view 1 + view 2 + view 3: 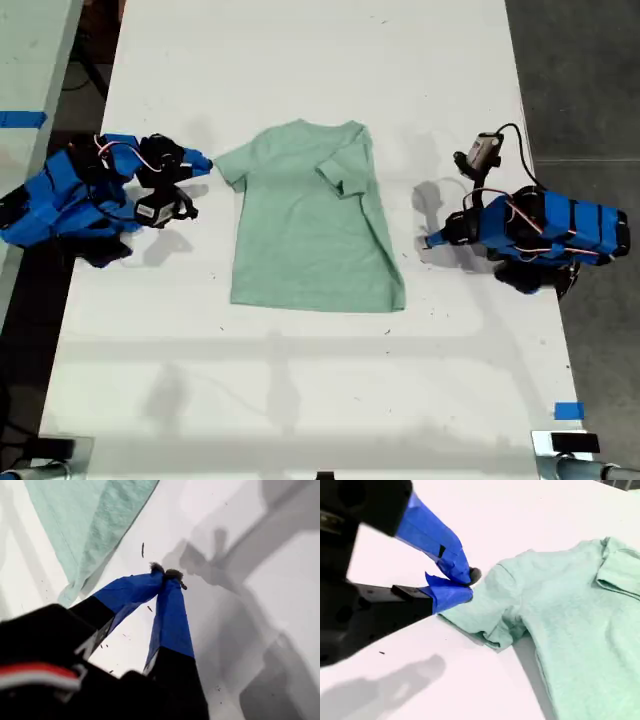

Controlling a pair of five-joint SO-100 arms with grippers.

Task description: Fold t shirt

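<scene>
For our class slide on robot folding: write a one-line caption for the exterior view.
Mint t shirt on a white table, one sleeve folded in, a blue arm at each side.

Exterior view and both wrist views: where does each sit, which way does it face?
Exterior view: overhead, looking down on the white table, the pale mint-green cloth t-shirt and both blue arms.
First wrist view: rides my first gripper, aimed at the table; shirt edge beyond the closed blue-taped tips.
Second wrist view: rides my second gripper, its tips at the shirt's unfolded sleeve.
Shared: all three show the t-shirt.
</scene>
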